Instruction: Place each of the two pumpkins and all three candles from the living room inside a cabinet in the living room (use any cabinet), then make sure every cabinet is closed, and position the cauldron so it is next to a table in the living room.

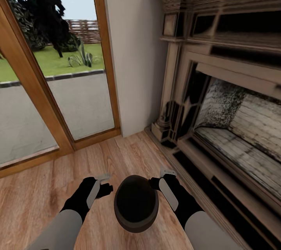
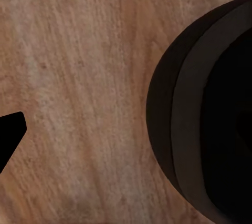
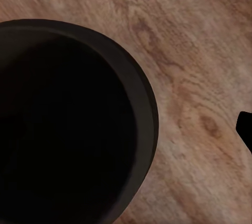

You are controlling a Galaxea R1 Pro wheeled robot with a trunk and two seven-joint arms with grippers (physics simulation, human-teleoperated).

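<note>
Small round black cauldron [image 1: 136, 203] with wide dark mouth sits upright on the light-brown wooden plank floor [image 1: 47, 199], low in the head view, between the two arms. Left gripper [image 1: 102, 184], black with grey finger pads, is just beside the cauldron's left side; right gripper [image 1: 164, 181], same build, is just beside the cauldron's right rim. Contact on either side unclear from the head view.

Left wrist view: cauldron [image 2: 210, 119] fills one side, bulging belly and rim visible, wood floor [image 2: 84, 77] beside it; one black fingertip [image 2: 9, 134] at the frame edge, well apart from the pot. Only one finger seen, so cannot tell how wide the left jaws stand; nothing seen held.

Right wrist view: looking down into cauldron mouth [image 3: 63, 124], floor [image 3: 199, 77] beside it; one black fingertip [image 3: 247, 126] at the edge, off the pot. Right jaw spacing cannot be told either; nothing seen gripped.

Surroundings in head view: ornate carved stone-coloured fireplace [image 1: 218, 86] with brick-lined firebox to the right, close to the right arm. Plain pale wall [image 1: 132, 47] in the middle. Wood-framed glass door [image 1: 58, 86] at left, showing pavement, lawn, dark tree and fence outside.
</note>
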